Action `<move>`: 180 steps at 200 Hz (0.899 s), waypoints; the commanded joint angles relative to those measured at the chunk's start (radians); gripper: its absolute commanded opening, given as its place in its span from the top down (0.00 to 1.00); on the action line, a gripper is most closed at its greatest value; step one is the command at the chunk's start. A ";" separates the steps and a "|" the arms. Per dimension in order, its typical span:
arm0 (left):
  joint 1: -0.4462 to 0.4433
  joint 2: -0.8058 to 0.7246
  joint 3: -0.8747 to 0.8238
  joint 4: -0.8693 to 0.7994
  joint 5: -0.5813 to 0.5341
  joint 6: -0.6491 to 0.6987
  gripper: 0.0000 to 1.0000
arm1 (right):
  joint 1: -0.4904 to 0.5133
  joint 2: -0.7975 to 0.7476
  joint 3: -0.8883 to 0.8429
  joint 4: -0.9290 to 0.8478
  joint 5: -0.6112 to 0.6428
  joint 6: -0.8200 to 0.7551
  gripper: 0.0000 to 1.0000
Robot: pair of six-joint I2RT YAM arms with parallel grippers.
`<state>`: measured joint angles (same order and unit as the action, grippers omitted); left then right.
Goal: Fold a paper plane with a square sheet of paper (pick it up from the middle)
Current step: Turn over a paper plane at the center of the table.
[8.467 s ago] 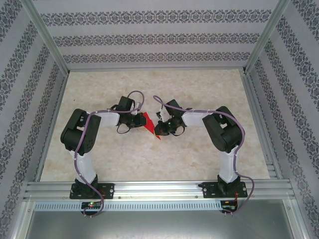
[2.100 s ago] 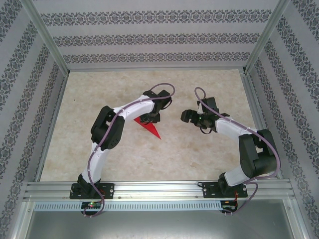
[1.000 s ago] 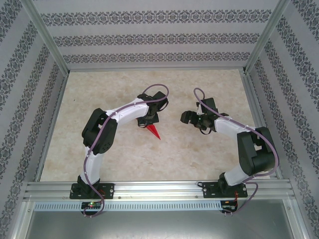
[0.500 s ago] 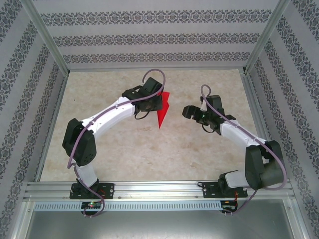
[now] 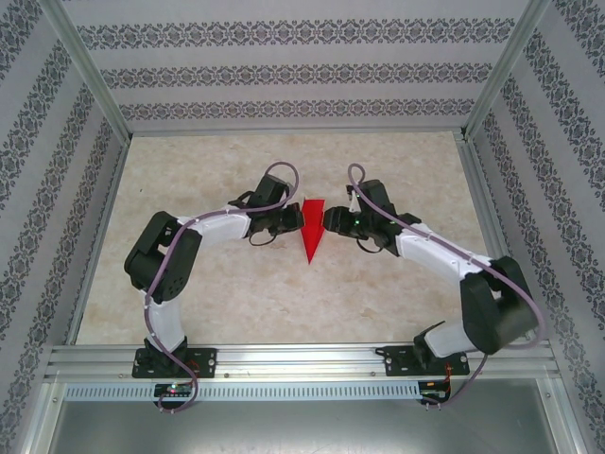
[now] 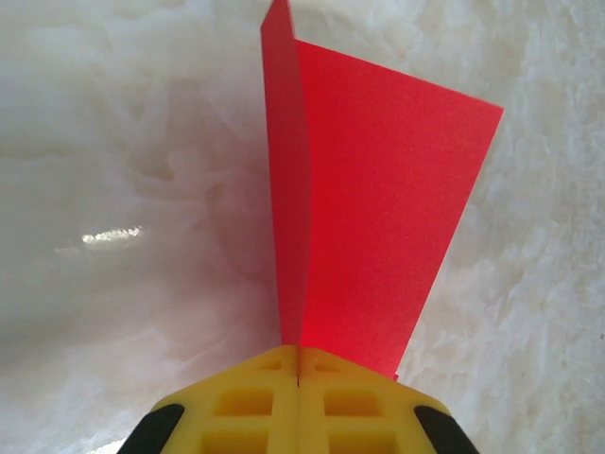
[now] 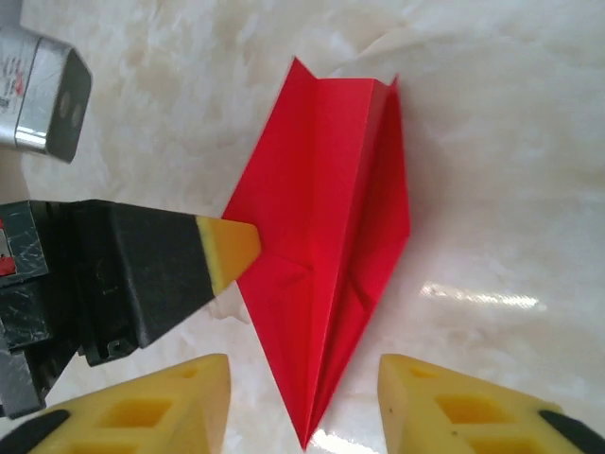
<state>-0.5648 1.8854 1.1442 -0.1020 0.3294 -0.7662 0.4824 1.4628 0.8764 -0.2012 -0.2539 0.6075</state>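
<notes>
A lab booth: aluminium frame [image 5: 302, 361], patterned panels [image 5: 284, 76].

The paper plane [image 7: 321, 255] looks matt and creased, the table [image 7: 510, 142] glossy, marble-like.

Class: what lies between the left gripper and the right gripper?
The paper plane lies between them in the top view, pinched by the left gripper; the right gripper is open at its other side.

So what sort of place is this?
Probably a test booth for robots: patterned wallpaper walls on an aluminium frame, a marble-look tabletop, and two white-and-black robot arms flanking a red folded-paper plane.
</notes>
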 commanded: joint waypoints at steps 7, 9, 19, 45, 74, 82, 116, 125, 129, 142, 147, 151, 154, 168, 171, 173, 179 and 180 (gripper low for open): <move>0.027 -0.003 -0.069 0.178 0.068 -0.054 1.00 | 0.049 0.101 0.081 0.008 0.023 0.023 0.65; 0.028 -0.003 -0.074 0.180 0.068 -0.054 1.00 | 0.053 0.107 0.086 0.009 0.022 0.023 0.66; 0.035 -0.005 -0.093 0.188 0.073 -0.058 1.00 | 0.065 0.143 0.113 0.003 0.022 0.026 0.68; 0.050 -0.011 -0.139 0.206 0.076 -0.062 1.00 | 0.092 0.226 0.173 -0.023 0.031 0.023 0.70; 0.065 -0.008 -0.172 0.221 0.084 -0.067 1.00 | 0.102 0.283 0.216 -0.057 0.041 0.015 0.69; 0.066 -0.008 -0.177 0.228 0.088 -0.068 1.00 | 0.106 0.296 0.229 -0.068 0.041 0.009 0.69; 0.070 -0.009 -0.176 0.233 0.099 -0.063 1.00 | 0.115 0.314 0.253 -0.105 0.059 -0.003 0.69; 0.070 -0.008 -0.174 0.233 0.102 -0.063 1.00 | 0.116 0.318 0.256 -0.112 0.062 -0.007 0.69; 0.070 -0.008 -0.173 0.233 0.105 -0.062 1.00 | 0.115 0.321 0.255 -0.114 0.062 -0.009 0.69; 0.070 -0.008 -0.174 0.240 0.114 -0.062 1.00 | 0.116 0.327 0.261 -0.125 0.063 -0.011 0.69; 0.070 -0.011 -0.176 0.242 0.118 -0.063 1.00 | 0.117 0.329 0.262 -0.128 0.062 -0.012 0.69; 0.070 -0.011 -0.175 0.245 0.120 -0.063 1.00 | 0.117 0.329 0.263 -0.128 0.062 -0.013 0.69; 0.070 -0.012 -0.174 0.245 0.122 -0.062 1.00 | 0.117 0.329 0.263 -0.130 0.063 -0.014 0.69; 0.069 -0.015 -0.174 0.251 0.133 -0.064 1.00 | 0.119 0.323 0.263 -0.127 0.063 -0.015 0.70; 0.070 -0.014 -0.174 0.254 0.136 -0.065 1.00 | 0.119 0.321 0.261 -0.125 0.063 -0.015 0.70; 0.071 -0.015 -0.173 0.257 0.139 -0.065 1.00 | 0.118 0.319 0.261 -0.124 0.062 -0.016 0.71; 0.069 -0.016 -0.175 0.265 0.146 -0.067 1.00 | 0.119 0.314 0.259 -0.119 0.061 -0.015 0.73; 0.069 -0.018 -0.175 0.266 0.148 -0.068 1.00 | 0.119 0.313 0.258 -0.118 0.061 -0.015 0.73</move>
<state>-0.5041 1.8854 0.9695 0.0910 0.4377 -0.8215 0.5896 1.7775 1.1156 -0.3141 -0.2100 0.6083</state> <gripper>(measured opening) 0.055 0.297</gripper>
